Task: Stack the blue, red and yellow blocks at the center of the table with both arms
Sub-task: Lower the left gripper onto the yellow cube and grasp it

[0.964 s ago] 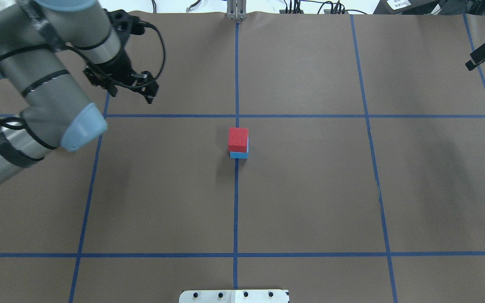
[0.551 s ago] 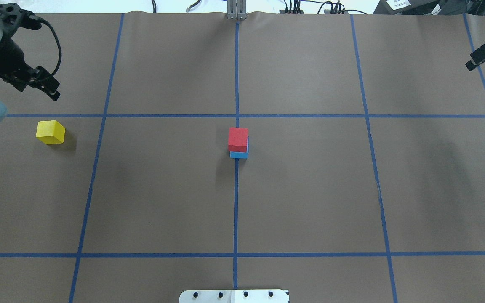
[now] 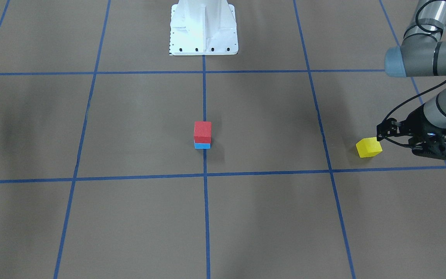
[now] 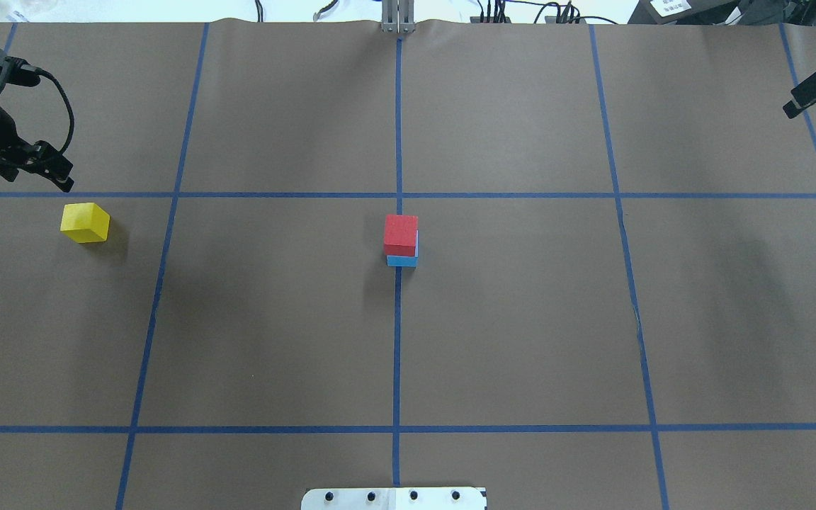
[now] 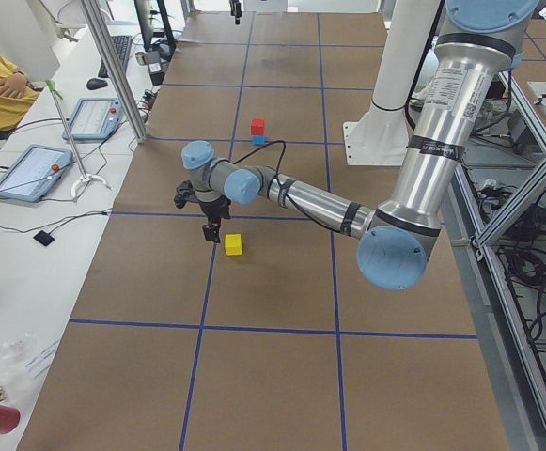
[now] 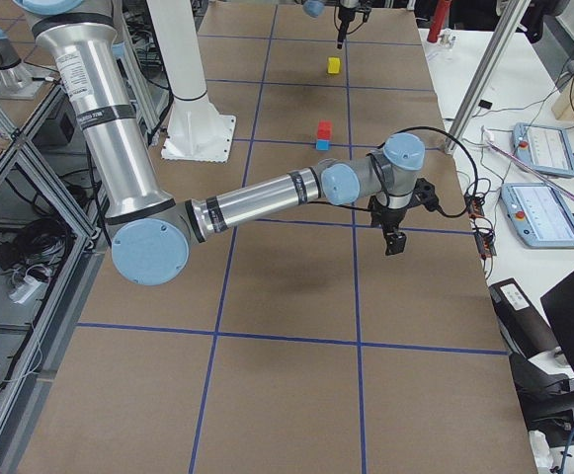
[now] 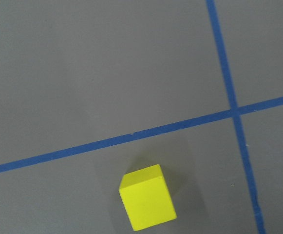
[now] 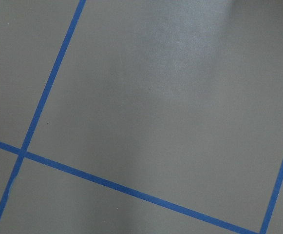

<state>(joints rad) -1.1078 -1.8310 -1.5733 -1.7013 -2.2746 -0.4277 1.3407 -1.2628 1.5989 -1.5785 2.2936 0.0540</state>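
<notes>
Moved: my left arm had swung from the middle-left of the table out to its left edge since a second earlier. That uncovered the yellow block [image 4: 85,222], which the arm had hidden before. The stack had not shifted.
Left gripper [image 4: 22,166]: it hung near the table's left edge with its fingers spread wide and nothing between them.
Yellow block: it sat alone on the table [image 4: 521,319], on the near side of the cross tape line [image 4: 295,195], with the left gripper over the far side. The two were near each other but not touching. My left wrist camera saw the block low in its picture, a little turned against the tape.
Red block [image 4: 401,234]: it rested on the blue block [image 4: 402,261] at the table's centre, on the middle tape line. It was set slightly off, so a blue strip showed at the near and right sides.
Gap: the yellow block lay well apart from the stack, off to my left.
Right gripper [image 4: 794,108]: it was out at the far right edge, over bare table. Its fingers were wide apart.
</notes>
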